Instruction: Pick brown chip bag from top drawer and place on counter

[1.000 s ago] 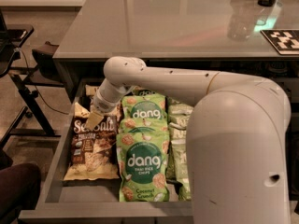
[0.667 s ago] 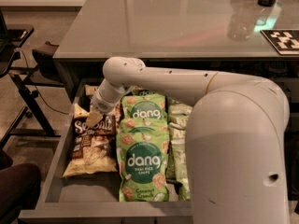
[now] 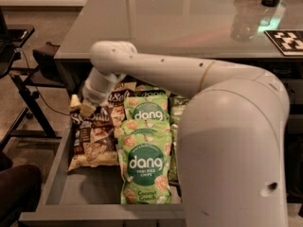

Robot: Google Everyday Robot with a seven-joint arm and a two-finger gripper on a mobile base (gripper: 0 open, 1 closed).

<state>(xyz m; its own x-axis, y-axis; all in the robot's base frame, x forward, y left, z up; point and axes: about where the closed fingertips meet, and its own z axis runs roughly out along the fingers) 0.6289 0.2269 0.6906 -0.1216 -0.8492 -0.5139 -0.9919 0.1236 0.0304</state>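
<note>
A brown chip bag (image 3: 94, 143) lies at the left side of the open top drawer (image 3: 59, 174). My gripper (image 3: 81, 106) is at the bag's top edge and is shut on it, with the top pulled up a little. A second brown bag (image 3: 118, 97) lies behind it, partly hidden by my arm. The grey counter (image 3: 180, 18) is above the drawer.
Two green Dang rice chip bags (image 3: 142, 167) lie in the middle of the drawer, next to the brown bag. More green bags are partly hidden under my arm. A clear bottle (image 3: 246, 25) and a black-and-white tag (image 3: 286, 39) are on the counter's right. A chair frame (image 3: 23, 79) stands at the left.
My gripper has closed on the brown bag's top edge and drawn it slightly up and to the left; the bag's top has crumpled and risen.
</note>
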